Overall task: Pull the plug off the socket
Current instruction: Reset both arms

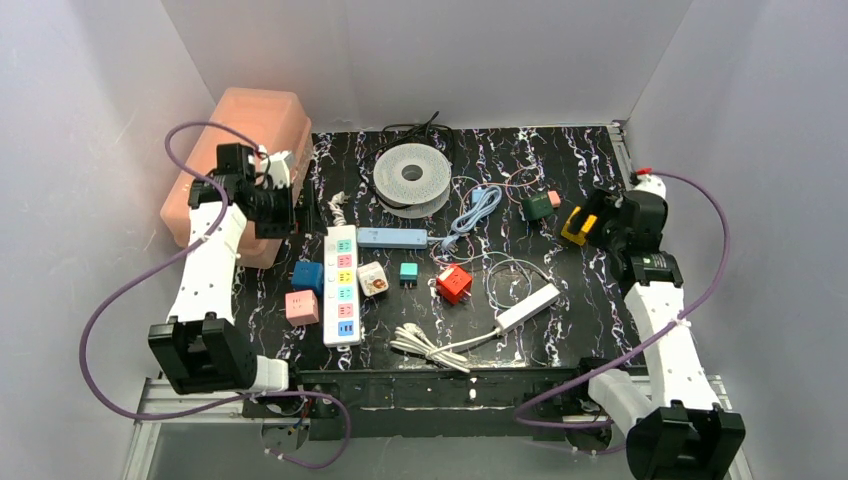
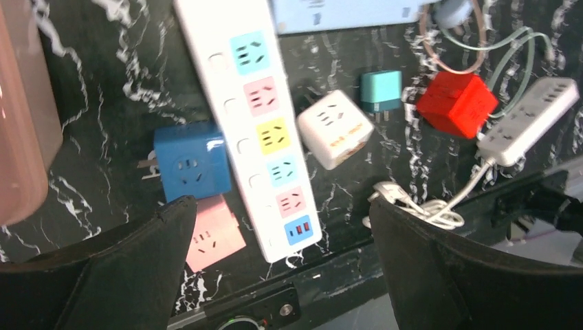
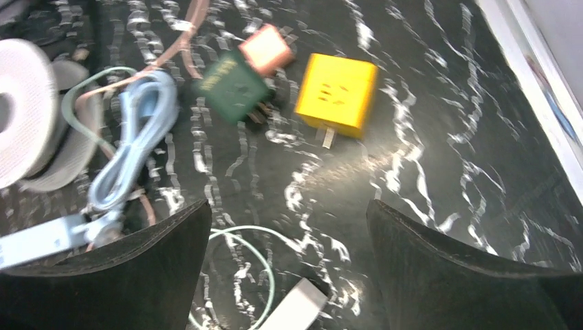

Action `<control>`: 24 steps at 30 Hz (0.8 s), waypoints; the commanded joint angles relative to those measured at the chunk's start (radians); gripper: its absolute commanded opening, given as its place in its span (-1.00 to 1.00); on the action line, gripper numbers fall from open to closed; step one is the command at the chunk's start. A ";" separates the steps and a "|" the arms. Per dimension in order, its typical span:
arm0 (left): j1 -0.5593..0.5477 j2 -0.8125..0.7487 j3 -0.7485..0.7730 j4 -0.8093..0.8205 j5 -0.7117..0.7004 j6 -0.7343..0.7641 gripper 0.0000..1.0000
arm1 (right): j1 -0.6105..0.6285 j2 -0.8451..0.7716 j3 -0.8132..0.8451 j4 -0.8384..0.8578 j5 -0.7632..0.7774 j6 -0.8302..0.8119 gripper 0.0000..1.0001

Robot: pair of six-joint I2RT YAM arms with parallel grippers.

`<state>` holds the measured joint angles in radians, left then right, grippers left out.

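A dark green adapter cube (image 3: 230,86) lies on the black marbled mat with a small pink plug cube (image 3: 265,48) pressed against its far side; its metal prongs point toward me. The pair also shows in the top view (image 1: 541,204). A yellow cube (image 3: 337,93) lies just right of them. My right gripper (image 3: 289,206) is open and empty, hovering above the mat short of these cubes. My left gripper (image 2: 282,206) is open and empty, above the near end of a long white power strip (image 2: 256,124) whose coloured sockets hold no plug.
A pink bin (image 1: 240,160) stands at the back left and a white spool (image 1: 411,177) at the back centre. A blue cube (image 1: 307,275), pink cube (image 1: 301,307), white cube (image 1: 372,279), teal plug (image 1: 409,271), red cube (image 1: 453,284), small white strip (image 1: 527,307) and coiled cords lie around.
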<state>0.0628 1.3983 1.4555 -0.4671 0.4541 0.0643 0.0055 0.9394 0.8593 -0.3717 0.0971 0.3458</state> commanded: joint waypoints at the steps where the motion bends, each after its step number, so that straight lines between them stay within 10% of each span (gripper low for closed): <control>1: 0.039 -0.086 -0.169 0.058 -0.063 -0.048 0.96 | -0.083 -0.016 -0.081 0.031 0.082 0.123 0.83; 7: 0.057 -0.069 -0.394 0.324 -0.154 -0.114 0.96 | -0.088 0.004 -0.303 0.412 0.324 0.079 0.87; 24: 0.054 0.049 -0.838 1.058 -0.182 -0.175 0.96 | -0.083 0.243 -0.524 1.082 0.172 -0.151 0.87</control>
<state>0.1104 1.4483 0.7029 0.4580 0.3161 -0.1089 -0.0784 1.1629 0.3622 0.4808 0.3027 0.2588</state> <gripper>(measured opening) 0.981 0.937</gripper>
